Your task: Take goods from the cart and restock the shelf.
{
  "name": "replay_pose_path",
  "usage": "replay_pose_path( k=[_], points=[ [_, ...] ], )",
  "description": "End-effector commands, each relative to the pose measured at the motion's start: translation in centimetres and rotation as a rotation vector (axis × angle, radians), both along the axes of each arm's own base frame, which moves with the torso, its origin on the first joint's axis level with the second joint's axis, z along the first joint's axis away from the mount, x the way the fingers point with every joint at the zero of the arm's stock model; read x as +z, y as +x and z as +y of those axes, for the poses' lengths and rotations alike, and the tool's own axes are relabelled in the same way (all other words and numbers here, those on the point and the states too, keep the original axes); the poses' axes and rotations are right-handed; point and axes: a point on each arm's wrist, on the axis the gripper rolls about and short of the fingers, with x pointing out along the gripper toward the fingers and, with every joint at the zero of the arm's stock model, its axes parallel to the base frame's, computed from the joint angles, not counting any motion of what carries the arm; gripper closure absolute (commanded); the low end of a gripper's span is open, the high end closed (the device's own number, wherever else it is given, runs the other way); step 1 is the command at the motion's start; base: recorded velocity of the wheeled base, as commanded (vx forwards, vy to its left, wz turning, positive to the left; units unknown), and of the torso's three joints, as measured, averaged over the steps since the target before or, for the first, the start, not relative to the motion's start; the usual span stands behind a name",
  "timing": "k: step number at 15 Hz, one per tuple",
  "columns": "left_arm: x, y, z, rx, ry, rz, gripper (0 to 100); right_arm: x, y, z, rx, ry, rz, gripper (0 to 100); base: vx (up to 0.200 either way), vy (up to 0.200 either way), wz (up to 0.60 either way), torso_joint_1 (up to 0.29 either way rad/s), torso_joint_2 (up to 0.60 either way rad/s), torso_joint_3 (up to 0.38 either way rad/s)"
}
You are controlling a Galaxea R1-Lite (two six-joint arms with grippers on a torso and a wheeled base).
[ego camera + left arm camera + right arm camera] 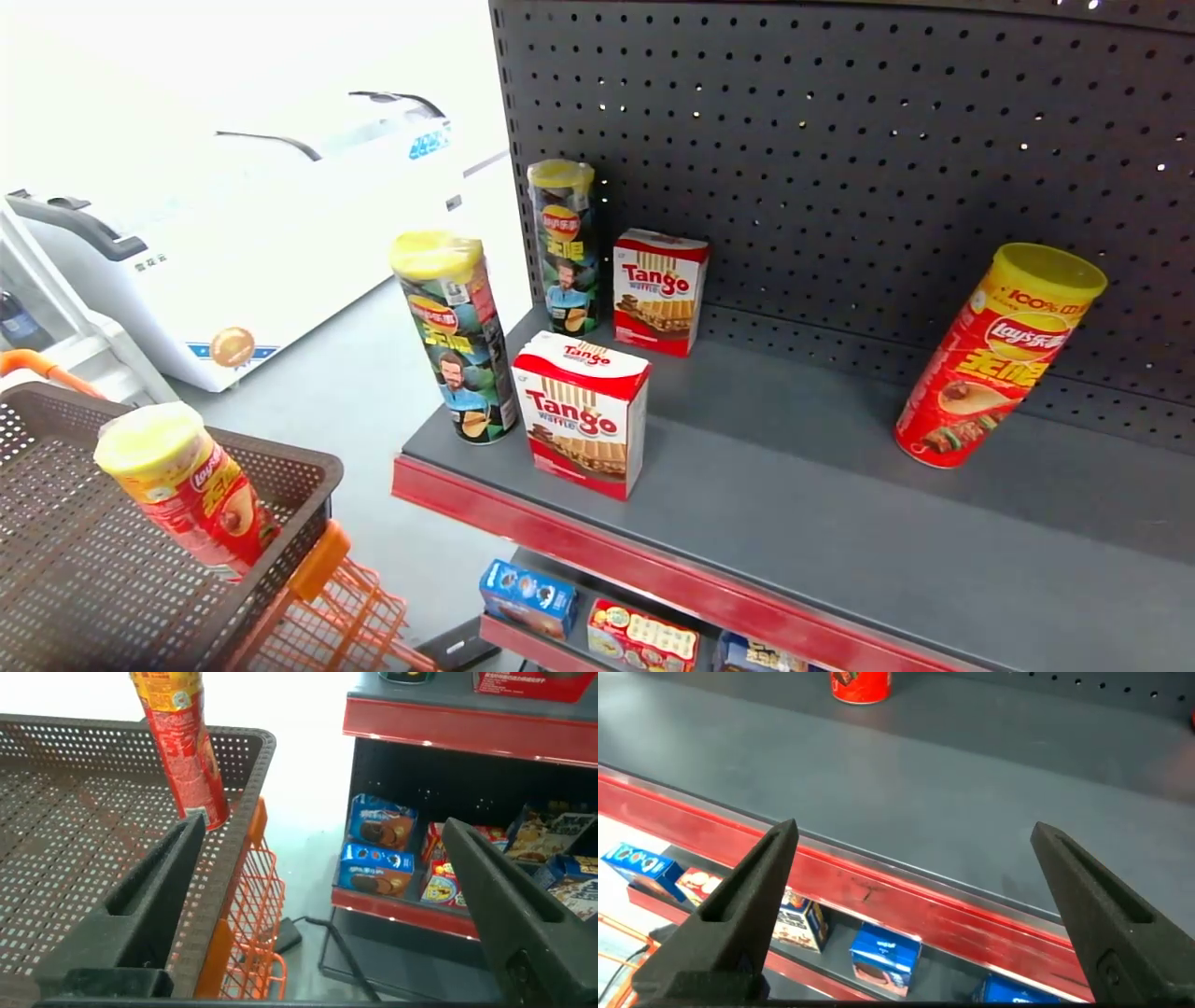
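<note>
The left gripper (pixel 322 831) is held with its jaws spread wide and empty. The red chip can (pixel 182 747) is seen standing inside the cart basket (pixel 234 735), ahead of this gripper and beyond one of its fingers. The right gripper (pixel 915 833) is likewise held wide apart and empty, with the shelf (pixel 924 775) deck ahead of it and a second red can (pixel 861 683) set well beyond its fingertips.

Brand lettering stands on the front wafer box (pixel 583 415), the rear wafer box (pixel 658 291) and the red chip tube (pixel 999 355).
</note>
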Motion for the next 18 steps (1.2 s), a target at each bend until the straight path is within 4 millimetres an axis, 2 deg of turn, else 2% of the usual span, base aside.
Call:
replay_pose_path(
  k=[1,3,4,5,7,9,10,11,14,15,18],
  points=[
    [0.0,0.0,0.0,-0.001,0.000,0.000,0,0.0,0.0,0.0,0.000,0.000,0.001,0,0.000,0.000,0.00,0.000,0.00,0.000],
    [0.0,0.0,0.0,0.021,0.000,0.001,0,0.0,0.0,0.0,0.000,0.000,0.001,0,0.000,0.000,0.00,0.000,0.00,0.000],
    [0.6,-0.2,0.1,0.039,0.012,-0.023,0,0.0,0.0,0.0,0.000,0.000,0.001,0,0.000,0.000,0.00,0.000,0.00,0.000],
    [1.8,-0.5,0.1,0.043,0.035,-0.053,0,0.0,0.0,0.0,0.000,0.000,0.001,0,0.000,0.000,0.00,0.000,0.00,0.000],
    [7.0,-0.1,0.3,0.113,0.051,0.032,0,0.0,0.0,0.0,0.000,0.000,0.001,0,0.000,0.000,0.00,0.000,0.00,0.000],
    [9.1,1.5,0.5,0.166,0.062,0.085,0,0.0,0.0,0.0,0.000,0.000,0.001,0,0.000,0.000,0.00,0.000,0.00,0.000],
    [9.3,1.9,0.5,0.202,0.054,0.105,0,0.0,0.0,0.0,0.000,0.000,0.001,0,0.000,0.000,0.00,0.000,0.00,0.000],
    [10.0,3.2,0.6,0.300,0.027,0.157,0,0.0,0.0,0.0,0.000,0.000,0.001,0,0.000,0.000,0.00,0.000,0.00,0.000],
    [10.0,5.6,0.9,0.309,-0.018,0.279,0,0.0,0.0,0.0,0.000,0.000,0.001,0,0.000,0.000,0.00,0.000,0.00,0.000],
    [9.5,7.6,1.6,0.304,-0.056,0.389,0,0.0,0.0,0.0,0.000,0.000,0.001,0,0.000,0.000,0.00,0.000,0.00,0.000],
    [9.2,11.7,3.5,0.360,-0.074,0.451,0,0.0,0.0,0.0,0.000,0.000,0.001,0,0.000,0.000,0.00,0.000,0.00,0.000]
  ],
)
